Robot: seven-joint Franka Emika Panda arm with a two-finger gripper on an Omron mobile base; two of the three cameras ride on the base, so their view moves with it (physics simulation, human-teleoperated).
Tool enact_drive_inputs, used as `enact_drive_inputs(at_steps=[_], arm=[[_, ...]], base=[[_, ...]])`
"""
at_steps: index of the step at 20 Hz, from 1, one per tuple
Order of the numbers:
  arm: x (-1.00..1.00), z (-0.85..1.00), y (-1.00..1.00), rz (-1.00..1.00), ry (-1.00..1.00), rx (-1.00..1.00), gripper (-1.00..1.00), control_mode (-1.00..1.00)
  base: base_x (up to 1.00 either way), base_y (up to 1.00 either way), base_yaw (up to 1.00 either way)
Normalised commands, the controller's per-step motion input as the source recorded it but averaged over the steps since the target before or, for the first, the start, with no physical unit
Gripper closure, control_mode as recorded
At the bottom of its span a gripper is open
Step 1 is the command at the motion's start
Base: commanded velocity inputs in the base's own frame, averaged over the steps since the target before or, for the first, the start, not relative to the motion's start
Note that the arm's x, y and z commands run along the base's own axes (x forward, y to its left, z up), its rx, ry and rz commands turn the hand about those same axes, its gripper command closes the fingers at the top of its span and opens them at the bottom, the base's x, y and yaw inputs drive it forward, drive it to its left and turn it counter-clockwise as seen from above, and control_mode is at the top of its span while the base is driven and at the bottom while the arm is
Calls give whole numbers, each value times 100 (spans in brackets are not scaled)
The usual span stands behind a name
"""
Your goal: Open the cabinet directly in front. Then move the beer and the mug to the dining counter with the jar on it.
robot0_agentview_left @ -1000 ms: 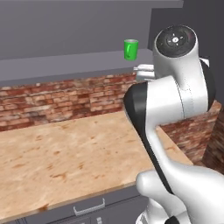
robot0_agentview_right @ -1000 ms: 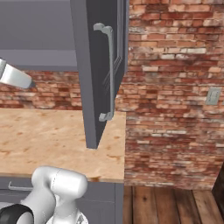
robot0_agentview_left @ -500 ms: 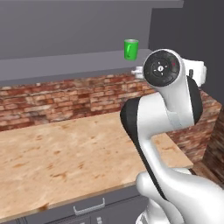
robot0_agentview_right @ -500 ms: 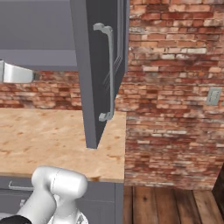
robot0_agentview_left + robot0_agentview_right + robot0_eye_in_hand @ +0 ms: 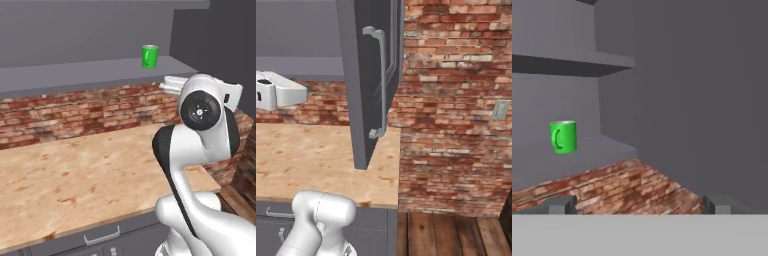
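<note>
Swung round toward the open cabinet (image 5: 373,85) since a second ago; end effector (image 5: 637,204) spread wide, empty, now facing the mug (image 5: 563,136) on its shelf (image 5: 602,147).

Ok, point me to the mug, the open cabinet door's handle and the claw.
mug (image 5: 149,56), left base view, middle of its green side.
cabinet door handle (image 5: 380,82), right base view, upper part of the silver bar.
claw (image 5: 639,205), hand view, midway between the two tips.
</note>
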Motion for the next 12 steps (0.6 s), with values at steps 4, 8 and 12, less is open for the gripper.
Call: enact_drive_inputs(at_steps=[4, 8, 12], arm=[[44, 51, 0, -4, 0, 0, -100, -100], [56, 39, 0, -3, 3, 0, -100, -100], [55, 8, 0, -1, 15, 0, -100, -100]], base=[[0, 0, 0], [0, 0, 0], [0, 0, 0]])
